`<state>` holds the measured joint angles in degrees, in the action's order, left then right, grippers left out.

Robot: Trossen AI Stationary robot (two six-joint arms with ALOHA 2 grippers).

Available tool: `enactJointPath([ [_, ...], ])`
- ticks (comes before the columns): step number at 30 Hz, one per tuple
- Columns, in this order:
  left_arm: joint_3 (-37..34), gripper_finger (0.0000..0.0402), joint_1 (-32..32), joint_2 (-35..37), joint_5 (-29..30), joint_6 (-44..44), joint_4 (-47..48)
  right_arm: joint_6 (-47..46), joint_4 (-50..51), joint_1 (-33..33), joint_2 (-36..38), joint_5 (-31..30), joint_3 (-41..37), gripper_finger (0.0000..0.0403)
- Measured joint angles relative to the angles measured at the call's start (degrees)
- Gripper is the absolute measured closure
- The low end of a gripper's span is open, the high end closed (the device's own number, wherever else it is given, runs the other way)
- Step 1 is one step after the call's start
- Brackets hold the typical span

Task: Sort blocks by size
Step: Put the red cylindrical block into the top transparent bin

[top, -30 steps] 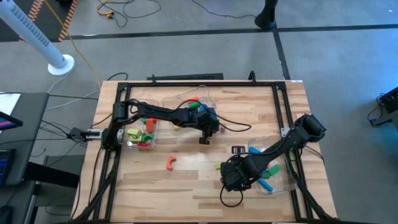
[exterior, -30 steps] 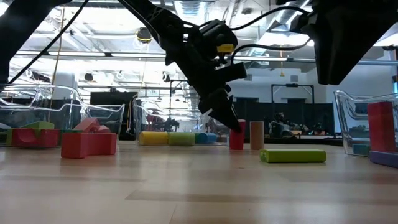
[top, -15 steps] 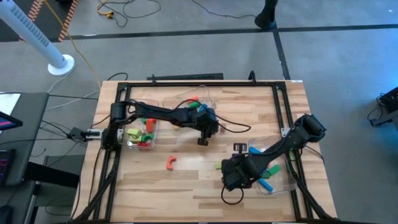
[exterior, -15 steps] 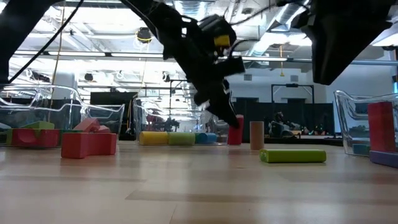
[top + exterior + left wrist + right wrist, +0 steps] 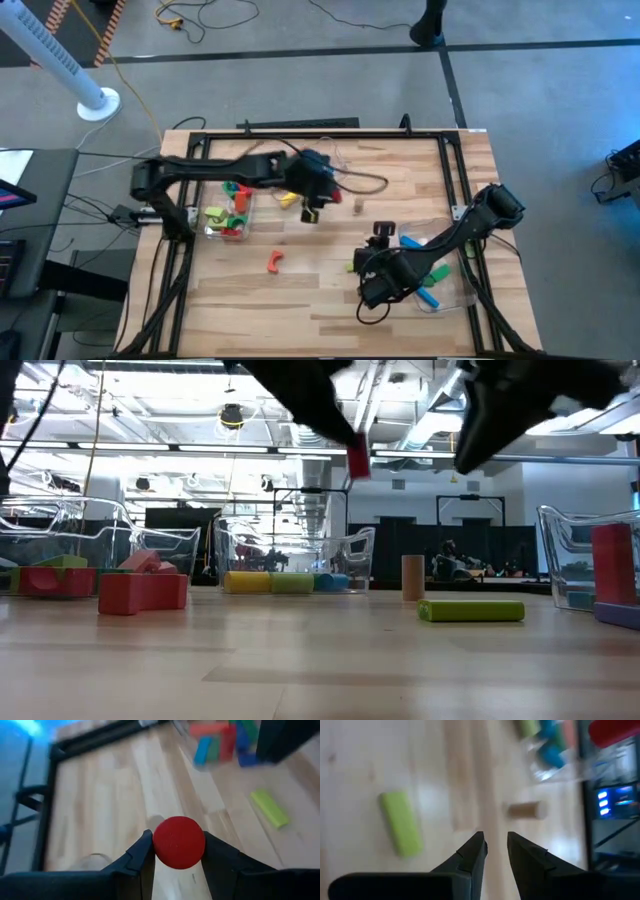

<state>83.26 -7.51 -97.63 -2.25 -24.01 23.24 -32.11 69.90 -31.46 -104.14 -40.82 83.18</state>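
Left hand [image 5: 178, 851] grips red cylinder [image 5: 179, 842] aloft; right hand [image 5: 495, 847] hovers slightly parted, empty.

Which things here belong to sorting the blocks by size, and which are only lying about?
Part of the job:
- red cylinder, held in the left gripper, up off the table
- green bar, lying on the table
- tan cylinder, standing upright
- red arch
- right gripper, empty, above the table
- clear bins

Only lying about:
- cables on the floor

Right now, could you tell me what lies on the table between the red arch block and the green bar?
Nothing: in the high view, bare wood runs from the red arch block to the green bar.
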Motion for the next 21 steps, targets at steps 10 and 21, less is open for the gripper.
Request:
enactJointPath([
  [10, -0.1, 0.0276, -5.6, 14.6, -1.8, 1.7, 9.9, 0.0, -1.7, 1.9, 0.8, -13.4, 0.0, 0.0241],
  [21, -12.3, 0.0276, -12.6, 27.2, -10.1, 4.7, 5.5, 12.5, -12.1, 9.2, 1.6, -18.1, 0.0, 0.0164],
])
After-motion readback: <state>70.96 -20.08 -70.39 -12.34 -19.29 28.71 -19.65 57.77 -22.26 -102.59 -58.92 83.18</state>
